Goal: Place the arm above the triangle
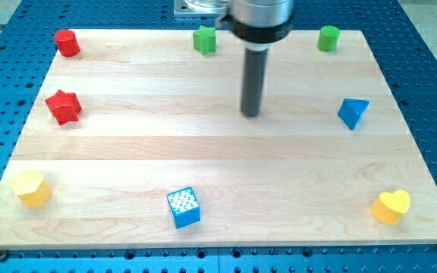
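Observation:
The blue triangle block (pixel 353 113) lies near the board's right edge, about mid-height. My tip (pixel 251 114) rests on the wooden board (pixel 218 159) near its upper middle, well to the left of the triangle at about the same height in the view. The rod stands upright under the dark arm end at the view's top. Nothing touches the tip.
A red cylinder (pixel 67 42) and a red star (pixel 64 106) sit at the left. A green star (pixel 205 39) and a green cylinder (pixel 328 38) lie along the top. A yellow hexagon (pixel 33 188), a blue cube (pixel 183 208) and a yellow heart (pixel 391 206) lie along the bottom.

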{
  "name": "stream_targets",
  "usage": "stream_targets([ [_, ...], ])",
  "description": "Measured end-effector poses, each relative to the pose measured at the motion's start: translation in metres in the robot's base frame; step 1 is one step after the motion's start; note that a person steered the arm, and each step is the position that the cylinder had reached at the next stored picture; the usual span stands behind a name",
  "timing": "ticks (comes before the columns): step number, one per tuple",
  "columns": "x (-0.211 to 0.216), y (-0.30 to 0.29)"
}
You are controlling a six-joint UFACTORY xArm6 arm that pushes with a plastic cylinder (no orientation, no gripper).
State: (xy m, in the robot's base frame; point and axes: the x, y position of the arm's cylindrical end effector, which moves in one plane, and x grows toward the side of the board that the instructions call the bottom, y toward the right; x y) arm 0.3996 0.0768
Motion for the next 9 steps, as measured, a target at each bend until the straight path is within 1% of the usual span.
stream_targets([
  [1, -0.001, 0.037],
  [2, -0.001, 0.049],
  [6, -0.001, 0.055],
  [9, -0.001, 0.071],
])
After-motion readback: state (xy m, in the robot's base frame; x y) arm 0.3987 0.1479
